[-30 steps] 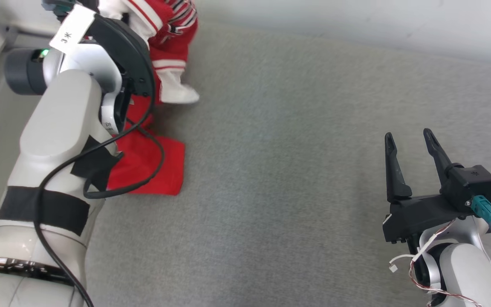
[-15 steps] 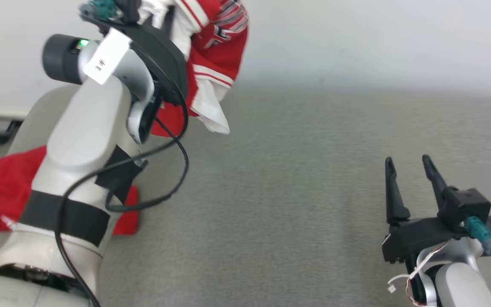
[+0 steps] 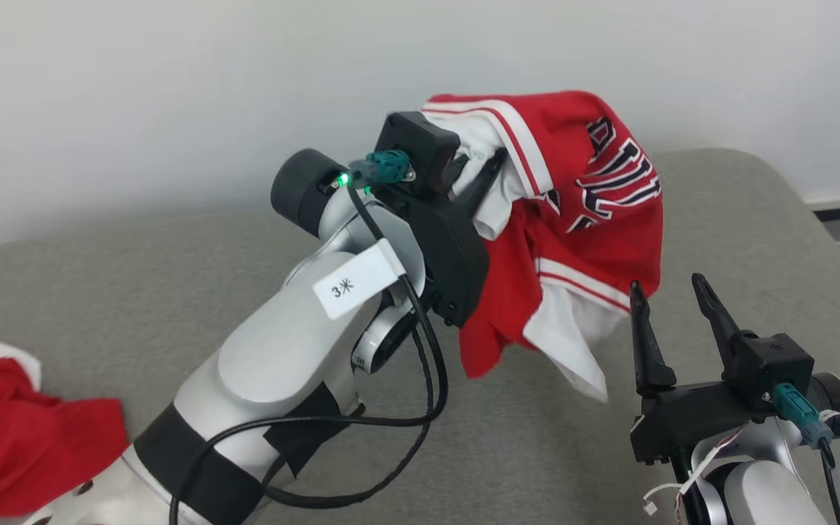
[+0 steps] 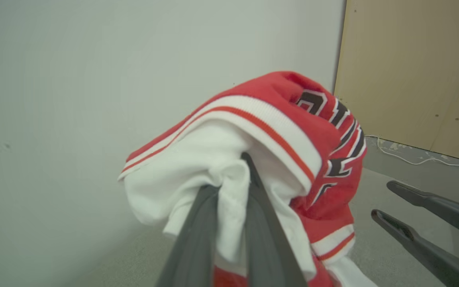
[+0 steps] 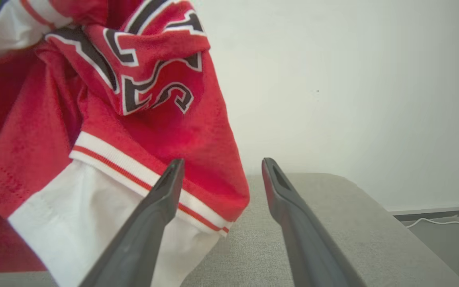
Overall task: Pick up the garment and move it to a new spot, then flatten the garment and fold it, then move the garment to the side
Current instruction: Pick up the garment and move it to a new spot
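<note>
Left arm reaches up and forward across the middle, wrist high. The left end effector (image 3: 484, 175) is clamped on a white fold of the red garment (image 3: 595, 197), which hangs in the air above the grey surface (image 3: 135, 292), in front of the wall (image 3: 172, 87). Right end effector (image 3: 666, 283) is low at near right, fingers spread, gripping nothing, tips just beside the garment's hem. Another red cloth (image 3: 19, 437) lies at near left.

Versus a second ago: the camera has shifted. The garment was well left of the right end effector and now hangs next to it. Same grip on the left, right fingers still apart.
</note>
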You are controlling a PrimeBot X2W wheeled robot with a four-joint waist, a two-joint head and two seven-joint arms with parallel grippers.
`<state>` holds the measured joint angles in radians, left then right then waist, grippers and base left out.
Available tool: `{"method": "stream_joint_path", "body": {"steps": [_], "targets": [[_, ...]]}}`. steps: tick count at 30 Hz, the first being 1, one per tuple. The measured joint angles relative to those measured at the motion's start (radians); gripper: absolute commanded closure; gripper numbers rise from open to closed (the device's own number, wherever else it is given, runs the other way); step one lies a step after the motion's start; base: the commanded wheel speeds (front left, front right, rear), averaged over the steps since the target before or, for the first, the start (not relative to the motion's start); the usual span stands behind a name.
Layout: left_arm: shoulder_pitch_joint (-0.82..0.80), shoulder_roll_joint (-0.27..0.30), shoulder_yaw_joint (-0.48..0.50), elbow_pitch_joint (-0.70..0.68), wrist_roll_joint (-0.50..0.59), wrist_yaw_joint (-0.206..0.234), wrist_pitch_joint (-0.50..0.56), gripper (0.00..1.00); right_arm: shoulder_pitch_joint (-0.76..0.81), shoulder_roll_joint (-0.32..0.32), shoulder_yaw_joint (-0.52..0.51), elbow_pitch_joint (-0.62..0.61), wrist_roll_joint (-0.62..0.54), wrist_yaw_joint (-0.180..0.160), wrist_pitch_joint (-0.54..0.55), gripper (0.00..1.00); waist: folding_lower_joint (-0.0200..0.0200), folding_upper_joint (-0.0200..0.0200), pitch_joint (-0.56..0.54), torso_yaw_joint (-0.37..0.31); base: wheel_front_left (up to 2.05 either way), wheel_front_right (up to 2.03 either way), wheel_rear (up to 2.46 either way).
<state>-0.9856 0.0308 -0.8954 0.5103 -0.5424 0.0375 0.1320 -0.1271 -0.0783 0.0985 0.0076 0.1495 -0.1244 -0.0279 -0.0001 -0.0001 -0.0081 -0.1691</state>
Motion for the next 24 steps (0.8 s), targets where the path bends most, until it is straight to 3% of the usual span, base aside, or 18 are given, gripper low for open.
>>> {"method": "stream_joint_path", "body": {"steps": [7,8,14,15,17,24], "targets": [[0.002,0.002,-0.034,0.021,-0.038,0.047,0.018,1.00,0.000,-0.001,0.001,-0.006,0.000,0.001,0.001,0.00,0.0000,0.0000,0.004,-0.105,0.00,0.00,0.00],[0.003,0.002,-0.049,0.066,-0.043,0.059,0.030,1.00,0.007,-0.004,-0.016,-0.016,0.007,0.001,0.001,0.00,0.0000,0.0000,0.017,-0.150,0.00,0.00,0.00],[0.020,0.002,-0.060,0.188,-0.047,0.062,0.062,1.00,0.021,-0.004,-0.036,-0.025,0.009,0.001,0.000,0.00,0.0001,0.0000,0.057,-0.169,0.00,0.00,0.00],[0.023,0.002,-0.063,0.213,-0.047,0.065,0.074,0.89,0.021,-0.003,-0.040,-0.026,0.009,0.001,-0.002,0.00,0.0002,0.0000,0.062,-0.167,0.00,0.00,0.00],[0.035,0.004,-0.068,0.255,-0.047,0.067,0.091,0.00,0.021,-0.003,-0.045,-0.026,0.010,0.001,-0.003,0.00,0.0002,0.0001,0.070,-0.160,0.00,0.00,0.00],[0.095,0.005,-0.107,0.325,-0.057,0.043,0.142,0.00,0.020,-0.001,-0.049,-0.024,0.015,0.001,-0.008,0.00,0.0002,0.0002,0.081,-0.117,0.00,0.00,0.00]]}}
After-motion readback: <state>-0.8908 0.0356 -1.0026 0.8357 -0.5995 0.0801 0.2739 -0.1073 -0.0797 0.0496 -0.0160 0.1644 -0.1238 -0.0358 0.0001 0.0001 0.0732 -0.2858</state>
